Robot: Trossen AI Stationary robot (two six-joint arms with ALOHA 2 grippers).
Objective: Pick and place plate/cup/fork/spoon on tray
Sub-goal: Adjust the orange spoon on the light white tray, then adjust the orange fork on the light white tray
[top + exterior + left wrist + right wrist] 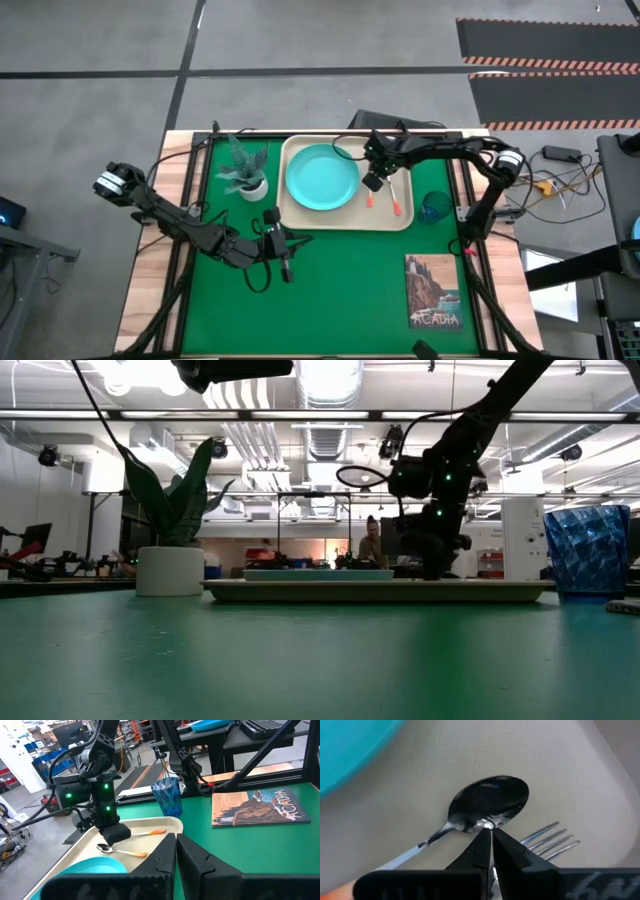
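Observation:
The beige tray [400,222] lies at the table's far middle. The turquoise plate [322,178] lies in its left half. The spoon [490,802] and the fork [550,840] lie side by side on the tray's right half, their orange-red handles [397,207] toward the near edge. The blue cup [435,207] stands on the green mat just right of the tray. My right gripper [374,180] is shut and points down over the spoon's bowl [103,848]. My left gripper [287,245] is shut and empty, over the mat near the tray's near left corner. My right gripper's shut fingertips [485,837] come from above and stand at the rim of the spoon's bowl [492,820], near its neck. I cannot tell whether they touch it. The spoon lies flat on the tray.
A green plant in a white pot [248,178] stands left of the tray. A picture book [433,292] lies on the mat at the near right. Cables and frame rails run along the table's far and side edges.

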